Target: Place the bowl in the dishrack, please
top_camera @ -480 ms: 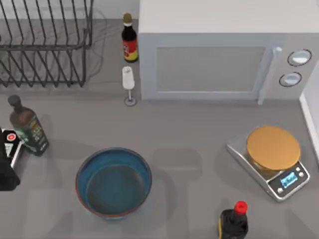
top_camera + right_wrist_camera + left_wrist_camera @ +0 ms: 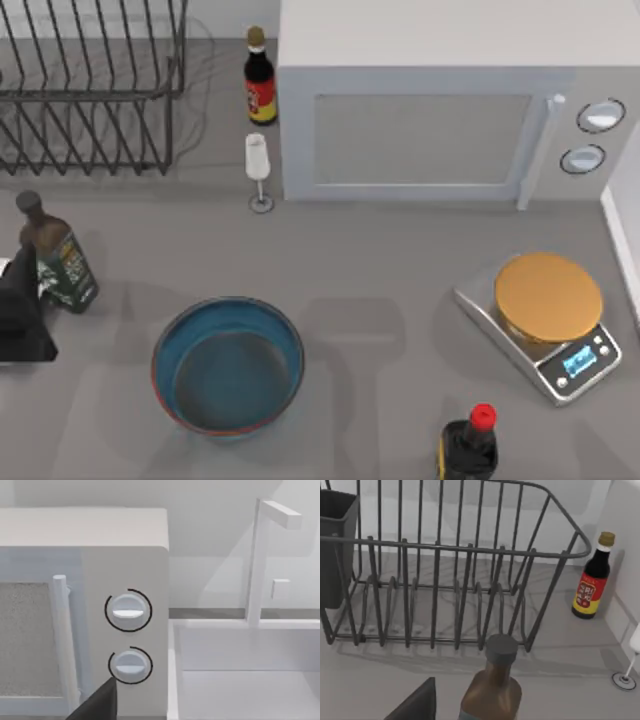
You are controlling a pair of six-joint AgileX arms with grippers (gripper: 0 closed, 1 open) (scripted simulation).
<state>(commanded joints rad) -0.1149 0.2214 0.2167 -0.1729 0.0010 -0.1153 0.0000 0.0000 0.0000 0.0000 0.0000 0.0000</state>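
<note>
Grey tabletop, blue bowl near front, dishrack back left, left hand at left edge, grip unclear.

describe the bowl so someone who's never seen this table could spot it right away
Start at the white microwave along the back of the table, then come toward the front edge, left of centre. The bowl sits there alone: big, round, deep, glossy blue inside with a thin reddish-brown rim, unlike the flat golden scale plate.

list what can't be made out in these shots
- Left gripper: top view's left edge cuts it; fingers unclear.
- Dishrack: top view's edge crops its far side.
- Brown bottle: label cut off in the left wrist view.
- Scale: display digits too small.
</note>
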